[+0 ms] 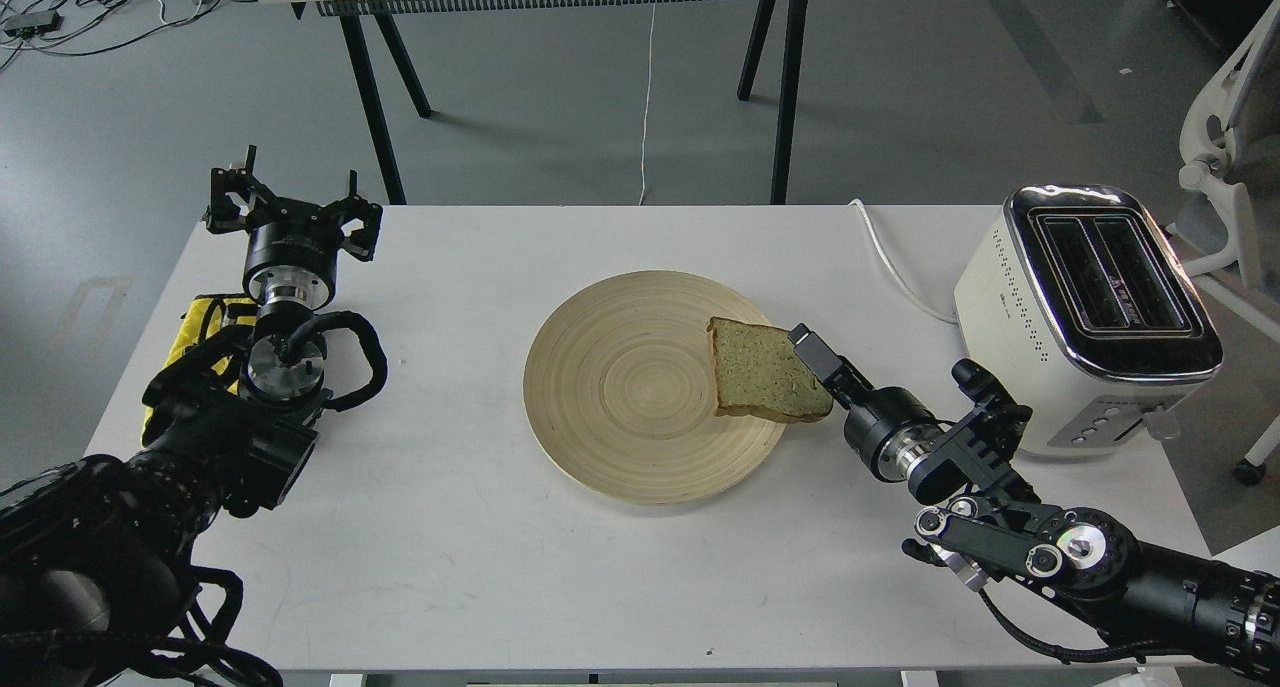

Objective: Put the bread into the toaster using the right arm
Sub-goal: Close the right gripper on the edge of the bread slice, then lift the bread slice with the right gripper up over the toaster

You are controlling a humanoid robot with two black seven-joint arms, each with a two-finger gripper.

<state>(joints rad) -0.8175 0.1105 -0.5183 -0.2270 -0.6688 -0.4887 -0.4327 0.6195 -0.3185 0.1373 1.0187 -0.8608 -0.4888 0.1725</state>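
Head view: bread (765,381) lies at the right edge of a round wooden plate (620,387) on the white table (480,527), its left side tilted up. Right end effector (815,357) meets the slice's right edge; grip state can't be told. Toaster (1090,317) stands at table's right, slots up; left end effector (292,207) is spread wide, well apart.

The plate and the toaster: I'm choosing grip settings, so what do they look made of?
The plate looks like pale wood or bamboo with a matte finish: concentric rings show across its face. The toaster has a cream-white body, probably painted metal or plastic, I cannot tell which, and a mirror-like chrome top reflecting the room around its two black slots.
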